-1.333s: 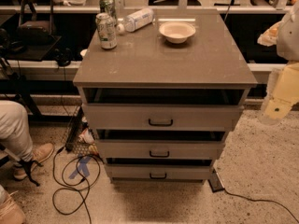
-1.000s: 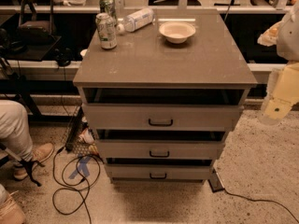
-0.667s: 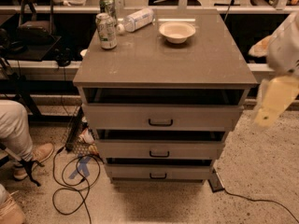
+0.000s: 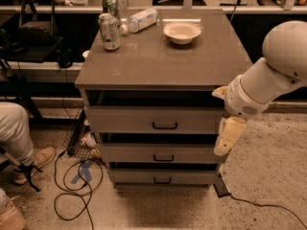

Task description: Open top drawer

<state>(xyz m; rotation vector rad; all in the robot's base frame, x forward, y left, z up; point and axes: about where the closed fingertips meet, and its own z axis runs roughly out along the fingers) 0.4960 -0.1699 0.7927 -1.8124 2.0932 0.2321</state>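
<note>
The gripper (image 4: 226, 137) hangs at the right end of the top drawer (image 4: 144, 120), covering that corner. Its arm (image 4: 283, 56) runs off the right edge. Under the bench (image 4: 158, 61) the drawer's inside is lost in shadow. The left edge cuts off a person (image 4: 12, 128) — only a leg shows.

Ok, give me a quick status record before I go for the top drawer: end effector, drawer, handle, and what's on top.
end effector: right of the cabinet, hanging down beside the right end of the top drawer front
top drawer: uppermost of three, grey front, dark gap above it
handle: black loop at front centre, not touched
cabinet top: can, second can behind it, plastic bottle on its side, bowl
floor, left: cables
</note>
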